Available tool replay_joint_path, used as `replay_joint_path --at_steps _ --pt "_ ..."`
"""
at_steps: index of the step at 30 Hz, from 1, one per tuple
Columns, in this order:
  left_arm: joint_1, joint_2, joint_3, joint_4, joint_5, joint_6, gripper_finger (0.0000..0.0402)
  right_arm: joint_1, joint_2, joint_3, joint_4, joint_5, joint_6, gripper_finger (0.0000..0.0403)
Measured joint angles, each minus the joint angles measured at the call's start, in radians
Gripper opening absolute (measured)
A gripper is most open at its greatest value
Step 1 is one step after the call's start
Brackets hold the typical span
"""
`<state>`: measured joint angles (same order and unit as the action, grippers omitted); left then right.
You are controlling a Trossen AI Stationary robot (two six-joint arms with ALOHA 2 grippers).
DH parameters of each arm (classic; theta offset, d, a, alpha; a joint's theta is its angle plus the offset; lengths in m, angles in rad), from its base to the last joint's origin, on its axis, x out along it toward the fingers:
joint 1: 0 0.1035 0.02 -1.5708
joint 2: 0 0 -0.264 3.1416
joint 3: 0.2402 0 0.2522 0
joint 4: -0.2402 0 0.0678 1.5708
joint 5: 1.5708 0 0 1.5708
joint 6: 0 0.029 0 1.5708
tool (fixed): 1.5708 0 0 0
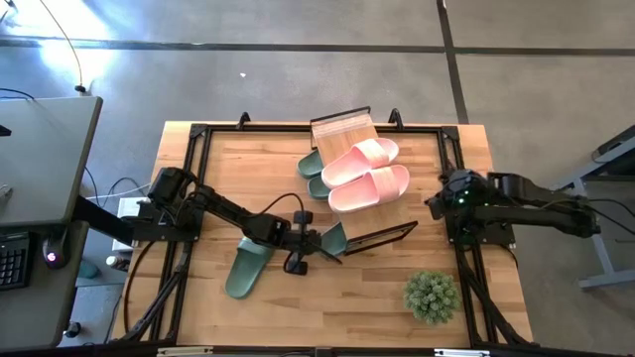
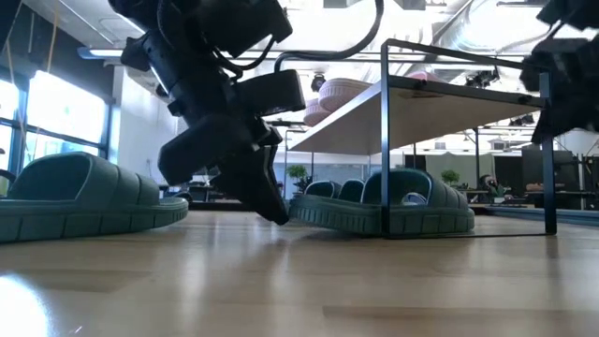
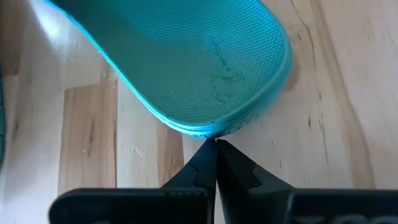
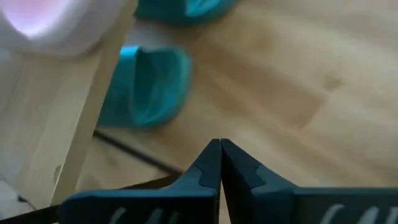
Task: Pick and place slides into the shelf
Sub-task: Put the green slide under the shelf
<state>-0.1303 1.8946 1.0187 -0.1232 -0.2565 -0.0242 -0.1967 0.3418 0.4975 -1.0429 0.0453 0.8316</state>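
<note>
The left gripper [image 3: 216, 144], fingers pressed together, touches the rim of a green slide [image 3: 199, 62] lying on the wooden table [image 3: 348, 93].

Pink slides [image 1: 365, 172], sage-green slides [image 1: 245, 268], pale wooden shelf [image 1: 342, 130].

Table surroundings
Potted plant [image 1: 431, 296] at table [image 1: 377, 297] corner; grey desk [image 1: 45, 149] with keyboard [image 1: 12, 260] alongside.
</note>
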Motion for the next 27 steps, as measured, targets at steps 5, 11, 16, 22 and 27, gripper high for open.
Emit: replay_joint_path --at_steps 5,11,16,22,27 --pt "0.0 0.0 0.0 0.003 -0.007 -0.034 0.0 -0.024 -0.023 -0.141 0.176 -0.134 0.083 0.0" --pt "0.0 0.0 0.0 0.003 -0.024 -0.037 0.0 -0.144 -0.023 -0.219 0.294 -0.244 0.119 0.0" --pt "0.018 0.0 0.0 0.003 -0.049 -0.058 0.0 -0.272 -0.023 -0.22 0.293 -0.334 0.11 0.0" --pt "0.07 0.0 0.0 0.02 -0.053 -0.057 0.0 -0.432 0.008 -0.22 0.292 -0.48 0.076 0.0" --pt "0.101 0.0 0.0 0.026 -0.054 -0.03 0.0 -0.557 0.079 -0.22 0.32 -0.618 0.028 0.0"
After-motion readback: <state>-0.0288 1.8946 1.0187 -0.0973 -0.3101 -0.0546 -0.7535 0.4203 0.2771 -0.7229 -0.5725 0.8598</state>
